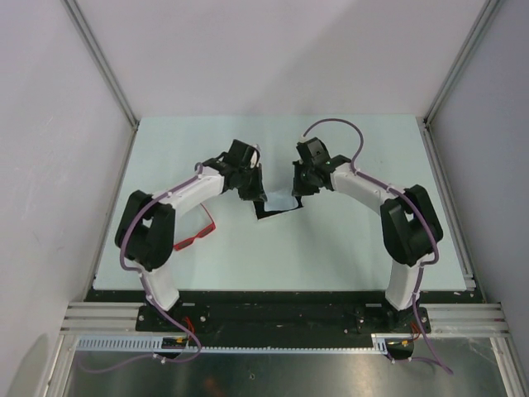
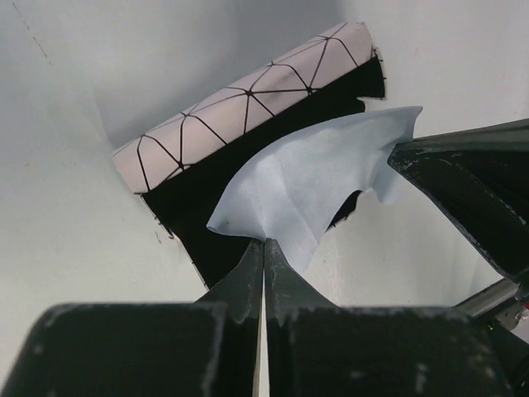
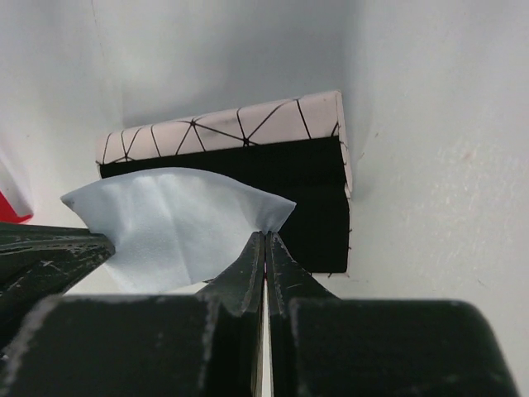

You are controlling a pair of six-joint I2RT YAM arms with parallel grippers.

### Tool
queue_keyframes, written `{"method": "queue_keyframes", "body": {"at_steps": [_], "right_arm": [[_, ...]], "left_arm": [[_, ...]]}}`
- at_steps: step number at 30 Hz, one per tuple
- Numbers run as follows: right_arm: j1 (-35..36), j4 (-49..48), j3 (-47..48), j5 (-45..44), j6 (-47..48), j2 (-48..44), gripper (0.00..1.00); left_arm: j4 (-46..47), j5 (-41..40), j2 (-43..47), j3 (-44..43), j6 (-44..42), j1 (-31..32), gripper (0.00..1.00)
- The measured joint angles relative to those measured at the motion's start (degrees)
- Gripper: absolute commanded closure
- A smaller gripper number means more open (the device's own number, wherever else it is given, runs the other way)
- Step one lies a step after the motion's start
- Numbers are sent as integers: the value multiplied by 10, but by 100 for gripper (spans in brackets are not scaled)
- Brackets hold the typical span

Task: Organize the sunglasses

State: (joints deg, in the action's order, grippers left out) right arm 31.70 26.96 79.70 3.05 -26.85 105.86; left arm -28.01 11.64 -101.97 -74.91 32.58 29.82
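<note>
My left gripper [image 2: 264, 241] and right gripper [image 3: 266, 234] are each shut on a corner of the light-blue cloth [image 2: 318, 182], holding it stretched above the open white case [image 2: 240, 103] with its black lining. The cloth also shows in the right wrist view [image 3: 178, 223], over the case [image 3: 223, 128]. From above, both grippers, left [image 1: 252, 192] and right [image 1: 302, 187], meet over the case [image 1: 277, 208] at mid-table. The red sunglasses [image 1: 198, 233] lie on the table beside my left arm, partly hidden by it. A red sliver [image 3: 12, 207] shows at the right wrist view's left edge.
Pale green table [image 1: 331, 248] bounded by white walls and aluminium rails [image 1: 99, 58] at the sides. A black strip [image 1: 273, 294] marks the near edge by the arm bases.
</note>
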Motion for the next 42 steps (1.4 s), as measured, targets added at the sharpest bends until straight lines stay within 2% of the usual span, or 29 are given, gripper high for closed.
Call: {"method": "queue_keyframes", "body": {"at_steps": [13,26,42], "right_arm": [[-6,13,68,-5,21,79,100],[-11,21,70,-9,21,115,100],[-11,-24,64,-34,21,124,100]], "left_arm": [[0,-36,-68,-29,-7,0,100],[0,-64,-104,-37,-17,0,100],[-5,-81,-114,-47,-17,1,100]]}}
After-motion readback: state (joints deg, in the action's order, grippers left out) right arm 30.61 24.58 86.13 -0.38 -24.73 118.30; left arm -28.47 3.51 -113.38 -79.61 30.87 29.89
